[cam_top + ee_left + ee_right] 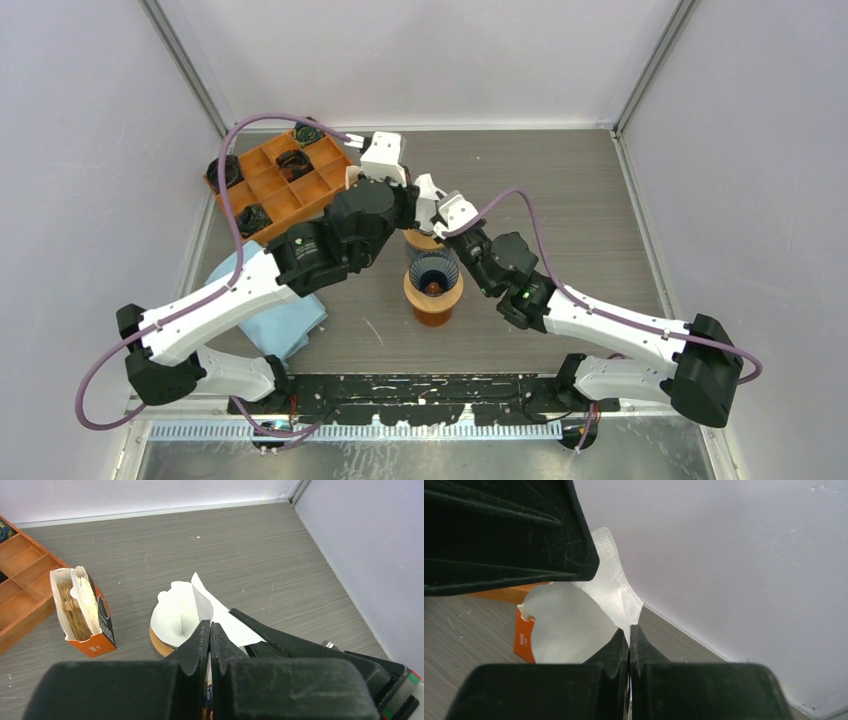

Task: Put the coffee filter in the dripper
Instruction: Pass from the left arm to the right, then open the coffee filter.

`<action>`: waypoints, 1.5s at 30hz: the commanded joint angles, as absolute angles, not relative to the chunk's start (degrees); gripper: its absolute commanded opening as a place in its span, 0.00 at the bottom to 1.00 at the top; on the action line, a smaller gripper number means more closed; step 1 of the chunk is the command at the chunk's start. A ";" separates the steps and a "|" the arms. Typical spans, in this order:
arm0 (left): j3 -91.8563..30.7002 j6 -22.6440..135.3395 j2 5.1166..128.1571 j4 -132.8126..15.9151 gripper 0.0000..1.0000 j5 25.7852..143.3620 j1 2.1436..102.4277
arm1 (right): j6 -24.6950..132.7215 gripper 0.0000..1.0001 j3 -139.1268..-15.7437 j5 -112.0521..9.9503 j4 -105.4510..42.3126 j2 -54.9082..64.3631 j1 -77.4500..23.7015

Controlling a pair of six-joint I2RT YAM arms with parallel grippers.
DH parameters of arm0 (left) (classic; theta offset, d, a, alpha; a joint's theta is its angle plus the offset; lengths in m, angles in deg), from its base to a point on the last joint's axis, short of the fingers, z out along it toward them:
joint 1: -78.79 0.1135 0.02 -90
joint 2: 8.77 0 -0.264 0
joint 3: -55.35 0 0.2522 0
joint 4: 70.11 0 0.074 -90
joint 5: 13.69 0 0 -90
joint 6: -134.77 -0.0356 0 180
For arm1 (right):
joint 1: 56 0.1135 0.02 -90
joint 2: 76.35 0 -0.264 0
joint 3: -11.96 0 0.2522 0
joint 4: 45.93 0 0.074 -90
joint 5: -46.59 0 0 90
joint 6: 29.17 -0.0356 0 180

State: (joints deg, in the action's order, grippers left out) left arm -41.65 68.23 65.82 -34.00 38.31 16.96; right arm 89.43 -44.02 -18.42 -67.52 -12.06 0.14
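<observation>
left arm: stretched forward to the worktop (pixel 570 200) centre, left claw (pixel 210 630) pinched on the filter (pixel 182 611) rim
right arm: angled in from the right, right claw (pixel 629 634) pressed onto the filter seam
filter: opened, held by both claws over a brown round base (pixel 159 642), just behind the dripper (pixel 433 283)

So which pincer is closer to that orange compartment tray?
Left. The left pincer pinches the white filter on the side facing the orange tray; the right pincer pinches it from the far side.
</observation>
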 commanded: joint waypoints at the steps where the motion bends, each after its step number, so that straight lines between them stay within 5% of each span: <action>1: -43.02 69.64 61.23 -36.00 0.08 38.69 16.73 | 88.37 0.01 -48.38 -20.28 -65.25 -13.09 0.35; 13: -37.23 70.37 54.04 -39.05 0.53 40.08 16.73 | 80.50 0.01 -55.85 -15.18 -49.87 -13.18 0.41; 21: -31.33 73.50 50.11 -42.14 0.71 41.29 16.73 | 69.97 0.01 -65.26 -11.30 -32.37 -11.03 0.37; 31: -26.94 76.85 52.34 -51.64 0.81 44.69 16.73 | 65.22 0.01 -69.29 -9.60 -24.69 -9.57 0.41; 45: -28.38 76.59 59.12 -49.43 0.81 38.10 16.69 | 61.16 0.01 -71.21 -10.94 -21.45 -10.62 0.42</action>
